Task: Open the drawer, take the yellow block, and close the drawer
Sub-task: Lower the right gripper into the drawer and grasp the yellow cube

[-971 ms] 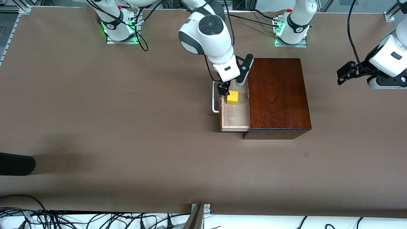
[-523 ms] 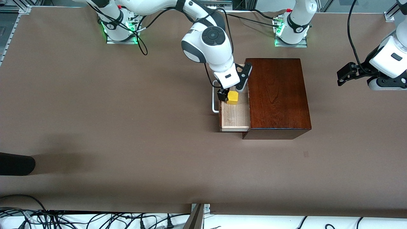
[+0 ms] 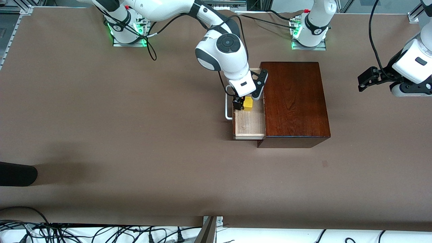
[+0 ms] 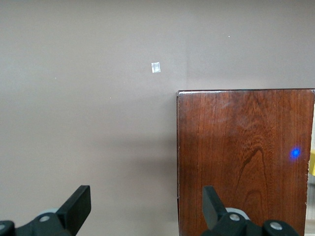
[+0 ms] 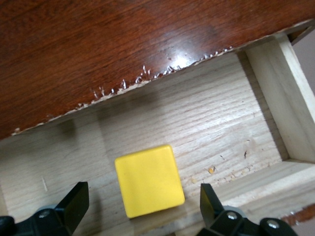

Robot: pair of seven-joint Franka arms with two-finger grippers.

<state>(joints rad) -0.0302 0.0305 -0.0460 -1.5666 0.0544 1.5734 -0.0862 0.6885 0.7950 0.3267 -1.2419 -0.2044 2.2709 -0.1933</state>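
The drawer (image 3: pixel 249 125) of the dark wooden box (image 3: pixel 293 101) stands pulled out toward the right arm's end, its white handle (image 3: pixel 228 108) at the front. The yellow block (image 3: pixel 248 104) lies on the drawer's pale floor; it also shows in the right wrist view (image 5: pixel 149 179). My right gripper (image 3: pixel 243 103) is down in the drawer and open. In the right wrist view the right gripper (image 5: pixel 142 204) has one finger on each side of the block, with gaps. My left gripper (image 3: pixel 363 80) waits open over the table, beside the box (image 4: pixel 246 157); in its own view the left gripper (image 4: pixel 145 201) is empty.
A black object (image 3: pixel 17 173) lies at the right arm's end of the table, near the front camera. Cables (image 3: pixel 101 233) run along the near edge. A small pale mark (image 4: pixel 155 67) is on the table beside the box.
My right gripper has come down into the drawer and now brackets the yellow block. The block and drawer have not moved. The left arm has barely moved.
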